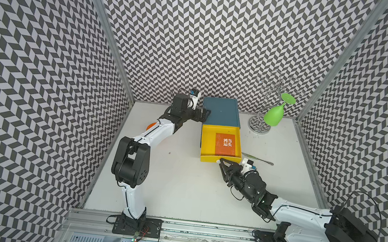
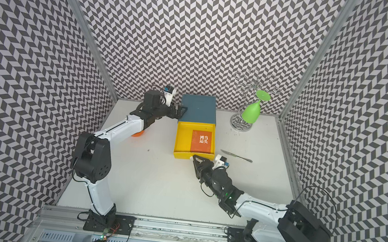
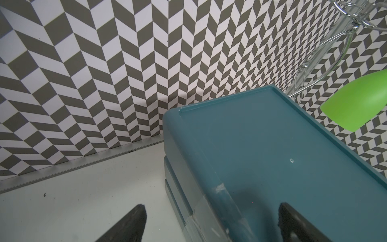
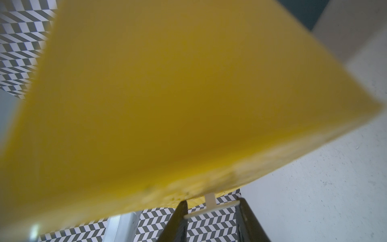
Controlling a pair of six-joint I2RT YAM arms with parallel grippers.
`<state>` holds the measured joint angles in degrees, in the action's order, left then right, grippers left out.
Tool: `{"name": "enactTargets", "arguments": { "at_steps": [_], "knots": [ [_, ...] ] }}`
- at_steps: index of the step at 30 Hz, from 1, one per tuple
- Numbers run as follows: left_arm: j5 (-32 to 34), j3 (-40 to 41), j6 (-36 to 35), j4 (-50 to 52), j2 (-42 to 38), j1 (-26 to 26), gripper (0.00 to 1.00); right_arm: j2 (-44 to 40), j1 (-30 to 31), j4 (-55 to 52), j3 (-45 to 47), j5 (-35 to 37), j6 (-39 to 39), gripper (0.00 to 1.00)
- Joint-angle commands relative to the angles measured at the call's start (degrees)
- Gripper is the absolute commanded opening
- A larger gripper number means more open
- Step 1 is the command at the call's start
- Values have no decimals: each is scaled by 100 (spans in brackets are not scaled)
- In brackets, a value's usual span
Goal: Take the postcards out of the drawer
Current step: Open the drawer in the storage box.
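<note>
Brace the teal-blue box-shaped cabinet [image 1: 221, 112] at nine o'clock with wide-open, empty left fingers [image 3: 129, 226]. Right fingers [image 4: 178, 222] flanking white half-round pull [image 4: 210, 204]; pinched or loose, cannot tell. Free them, rise over shallow yellow drawer [image 1: 208, 140], pinch orange white-lettered postcard [image 1: 226, 144] lying flat at its three o'clock side.

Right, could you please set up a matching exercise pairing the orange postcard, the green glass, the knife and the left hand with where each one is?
Things:
1. orange postcard
2. green glass
3. knife
4. left hand

Places:
A. lying on the table, beside the drawer
B. open, at the top edge of the teal cabinet
C. flat inside the drawer
D. hanging bowl-down from the chrome rack

Pairs: 1-C, 2-D, 3-A, 4-B.
</note>
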<state>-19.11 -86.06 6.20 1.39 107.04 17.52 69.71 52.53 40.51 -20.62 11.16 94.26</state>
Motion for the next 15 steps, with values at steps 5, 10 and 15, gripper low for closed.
{"name": "enactTargets", "arguments": {
  "at_steps": [5, 10, 15],
  "knots": [
    [-66, -16, -40, 327, 52, -80, 99, -142, 55, -337, 6, 99, -118, 48],
    [-91, -40, -10, 327, 10, -126, 99, -295, 55, -523, -3, 125, -242, 50],
    [-91, -124, 52, 335, -179, -198, 99, -649, 55, -897, -47, 203, -589, 53]
  ]
}}
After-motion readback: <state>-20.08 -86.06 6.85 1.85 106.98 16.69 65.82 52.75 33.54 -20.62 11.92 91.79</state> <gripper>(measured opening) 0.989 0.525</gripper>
